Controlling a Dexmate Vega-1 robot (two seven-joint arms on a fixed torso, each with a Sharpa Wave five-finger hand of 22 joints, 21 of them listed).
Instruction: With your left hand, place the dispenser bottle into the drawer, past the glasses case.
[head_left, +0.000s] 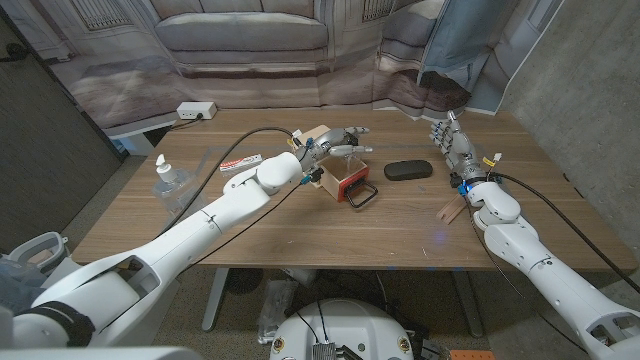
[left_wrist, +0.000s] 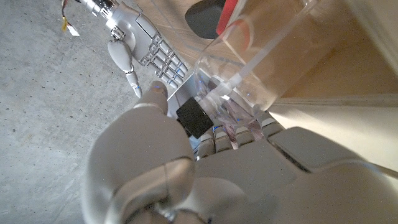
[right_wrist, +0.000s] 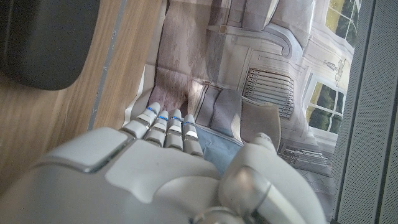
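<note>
Dispenser bottle (left_wrist: 261, 59) in drawer

drawer (head_left: 345, 186) mid-worktop (head_left: 300, 235) | glasses case (head_left: 406, 170) just right of drawer | left hand (head_left: 335, 143) above drawer's far end, dispenser bottle in drawer | second bottle (head_left: 167, 180) far left | power strip (head_left: 196, 111) at back-left edge | right hand (head_left: 456, 146) right of case

dispenser bottle (left_wrist: 261, 56): clear, below open left hand (head_left: 335, 142) | in drawer (head_left: 343, 185) | glasses case (head_left: 407, 170): black, beside drawer
</note>
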